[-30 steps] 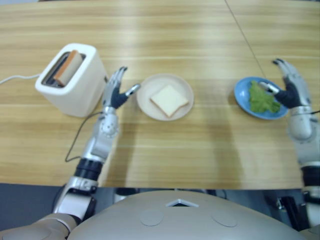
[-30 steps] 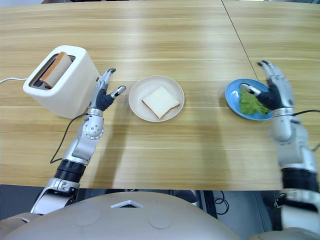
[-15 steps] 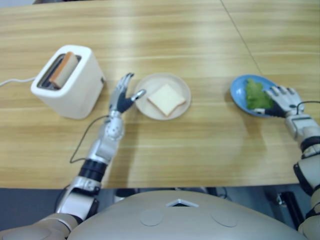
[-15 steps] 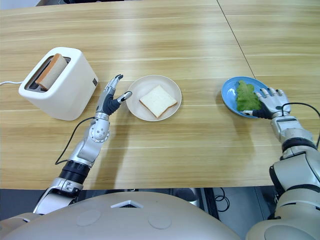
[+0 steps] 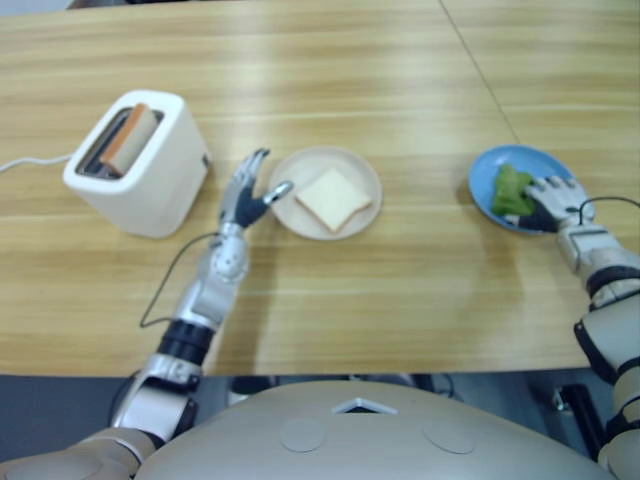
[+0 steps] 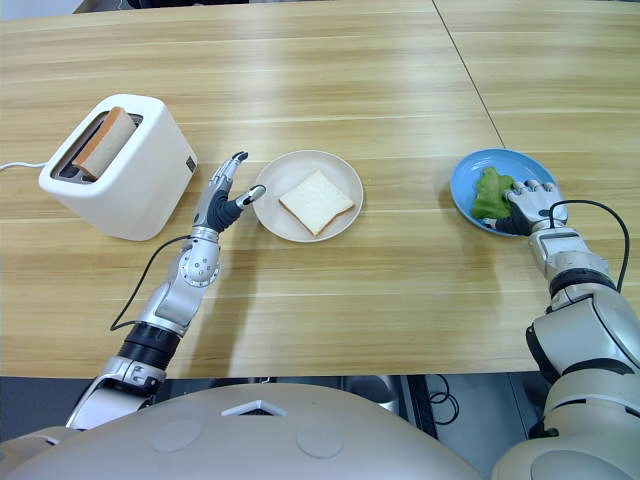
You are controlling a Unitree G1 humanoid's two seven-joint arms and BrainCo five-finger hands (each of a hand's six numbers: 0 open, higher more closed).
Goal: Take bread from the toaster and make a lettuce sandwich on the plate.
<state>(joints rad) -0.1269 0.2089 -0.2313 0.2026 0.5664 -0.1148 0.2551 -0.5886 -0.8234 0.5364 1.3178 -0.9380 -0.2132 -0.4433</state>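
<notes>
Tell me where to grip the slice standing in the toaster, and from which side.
Pinch the exposed top edge of the slice, coming straight down from above and pressing on its two flat faces. It stands on edge in the slot of the toaster, whose walls hide everything below.

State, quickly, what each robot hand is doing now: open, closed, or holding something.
Left robot hand: open, holding nothing.
Right robot hand: still mostly open, starting to close on the lettuce on the blue dish.

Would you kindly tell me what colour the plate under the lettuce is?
That plate is blue, seen best in the right eye view.
</notes>
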